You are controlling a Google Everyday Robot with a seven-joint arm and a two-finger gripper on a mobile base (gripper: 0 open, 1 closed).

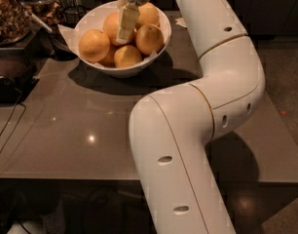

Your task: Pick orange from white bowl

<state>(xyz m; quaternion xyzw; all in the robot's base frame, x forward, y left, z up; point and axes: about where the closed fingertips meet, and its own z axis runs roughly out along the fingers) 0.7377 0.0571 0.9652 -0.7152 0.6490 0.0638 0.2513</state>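
A grey worktop [90, 130] holds the white bowl [90, 19] of oranges [149, 39]; the gripper [127, 23] hangs among them; I cannot tell if it is spread or closed; oranges look round, firm, a bit slippery; best squeezed across the middle.

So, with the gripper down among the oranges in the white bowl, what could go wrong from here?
1. The gripper is low among the piled oranges. A push may roll the left orange, which lies near the rim, out of the white bowl.
2. The oranges touch each other, so the grasp may catch a neighbour or slip off.
3. The table looks smooth, so a sideways push may slide the bowl.
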